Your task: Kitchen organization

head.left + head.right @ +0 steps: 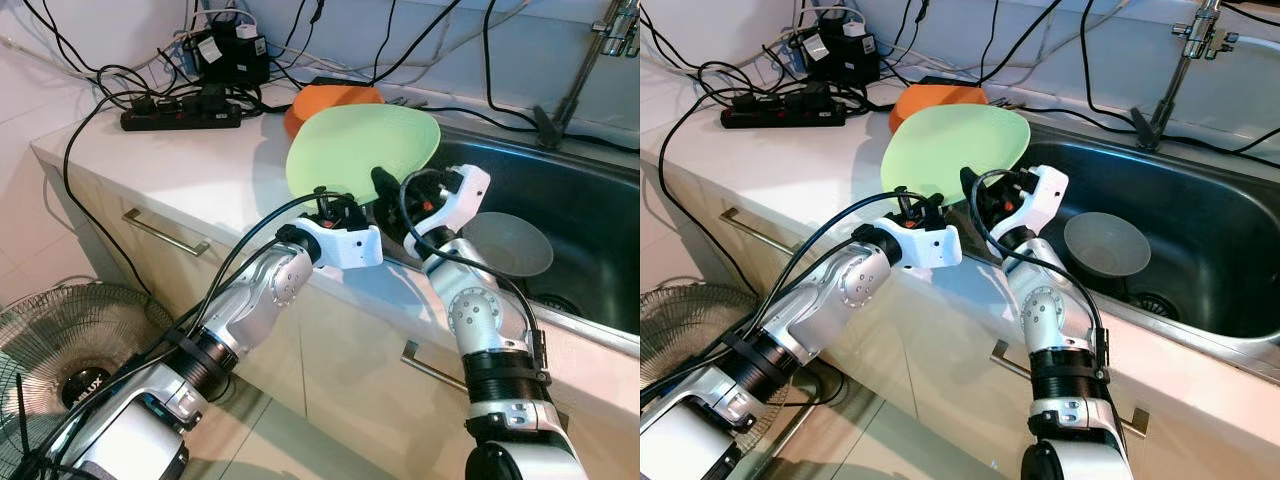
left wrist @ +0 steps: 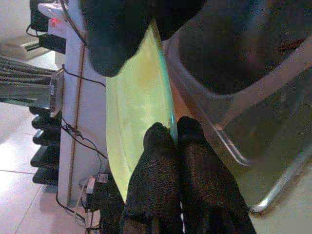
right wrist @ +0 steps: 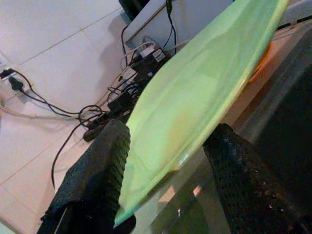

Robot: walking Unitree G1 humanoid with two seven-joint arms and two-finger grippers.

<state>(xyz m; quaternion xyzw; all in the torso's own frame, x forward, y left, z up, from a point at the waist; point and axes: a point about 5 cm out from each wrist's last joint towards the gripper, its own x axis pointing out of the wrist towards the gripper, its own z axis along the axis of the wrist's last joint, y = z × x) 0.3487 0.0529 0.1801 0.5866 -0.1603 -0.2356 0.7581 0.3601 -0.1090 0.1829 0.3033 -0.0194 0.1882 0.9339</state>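
A light green plate (image 1: 360, 150) is held tilted on edge over the counter, right at the sink's (image 1: 585, 190) left rim. My left gripper (image 1: 333, 207) is shut on the plate's lower rim; in the left wrist view both fingertips (image 2: 163, 141) pinch the thin edge. My right gripper (image 3: 168, 161) is open and straddles the same plate from the sink side, one finger (image 3: 100, 170) on each face. An orange plate (image 1: 330, 100) lies on the counter behind the green one, partly hidden by it.
A grey bowl (image 1: 508, 243) sits in the sink basin near the drain. A faucet (image 1: 600, 40) rises at the back right. A black power strip (image 1: 180, 118) and tangled cables crowd the counter's back left. A floor fan (image 1: 60, 340) stands below left.
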